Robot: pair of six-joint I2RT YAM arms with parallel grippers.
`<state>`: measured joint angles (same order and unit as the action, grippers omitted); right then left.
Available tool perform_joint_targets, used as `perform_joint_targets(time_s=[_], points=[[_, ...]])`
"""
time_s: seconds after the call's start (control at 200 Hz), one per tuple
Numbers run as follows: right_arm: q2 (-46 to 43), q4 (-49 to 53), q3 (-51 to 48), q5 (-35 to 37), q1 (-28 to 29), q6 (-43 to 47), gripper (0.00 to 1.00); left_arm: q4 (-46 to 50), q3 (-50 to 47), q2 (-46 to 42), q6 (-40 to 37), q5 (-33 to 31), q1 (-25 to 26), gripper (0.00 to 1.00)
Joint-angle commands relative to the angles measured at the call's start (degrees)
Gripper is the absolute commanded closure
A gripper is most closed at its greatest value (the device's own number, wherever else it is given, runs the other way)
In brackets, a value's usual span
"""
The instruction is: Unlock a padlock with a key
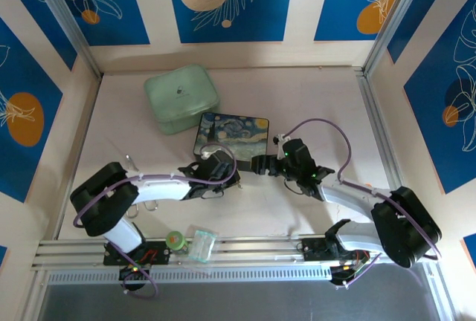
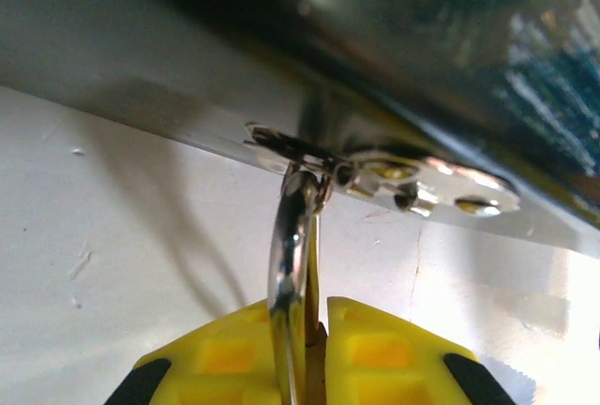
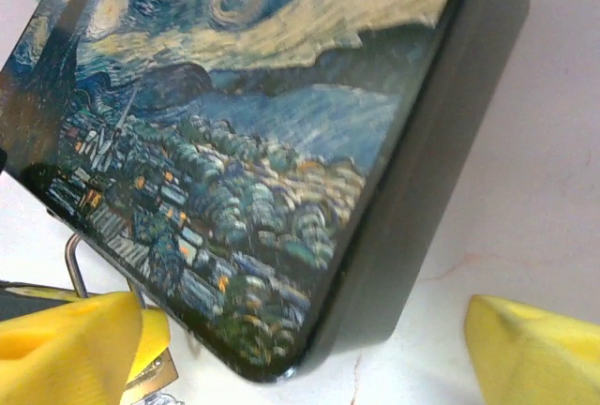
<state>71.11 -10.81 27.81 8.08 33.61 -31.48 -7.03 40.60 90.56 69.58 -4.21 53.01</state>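
The brass padlock (image 2: 315, 360) sits between the yellow fingers (image 2: 216, 358) of my left gripper (image 2: 317, 367), which is shut on its body. Its silvery shackle (image 2: 286, 255) rises into the metal latch (image 2: 422, 180) on the starry-night box (image 1: 232, 134). From above, the left gripper (image 1: 218, 180) is at the middle of the box's front side. My right gripper (image 1: 260, 165) is at the box's front right, open wide. In the right wrist view the right gripper (image 3: 309, 358) straddles the box corner (image 3: 281, 349), with the padlock (image 3: 155, 382) at lower left. The key is hidden.
A mint green case (image 1: 181, 98) stands behind the box at the back left. A thin silvery bit (image 1: 132, 161) lies on the table to the left, too small to identify. A small green bottle (image 1: 175, 241) and a clear cup (image 1: 202, 244) rest on the front rail.
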Motion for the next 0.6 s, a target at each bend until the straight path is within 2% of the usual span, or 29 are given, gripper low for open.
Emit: perform_joint_targets(time_s=[0.0, 0.14, 0.365, 0.595], points=[[1.72, 2.42, 3.71, 1.82, -0.43, -0.83, 0.09, 8.46, 1.14, 1.15, -4.19, -2.94, 0.43, 0.94], [5.89, 6.03, 7.4, 4.63, -1.52, -2.55, 0.04, 9.5, 1.61, 1.75, -5.0, -3.42, 0.34, 0.89], [12.99, 6.53, 10.23, 1.32, -2.49, -3.23, 0.11, 13.82, 3.75, 4.14, -6.73, -6.77, 0.38, 0.83], [14.49, 5.71, 9.65, 0.84, -2.84, -3.41, 0.12, 15.5, 6.44, 6.78, -7.49, -8.18, 1.08, 0.78]])
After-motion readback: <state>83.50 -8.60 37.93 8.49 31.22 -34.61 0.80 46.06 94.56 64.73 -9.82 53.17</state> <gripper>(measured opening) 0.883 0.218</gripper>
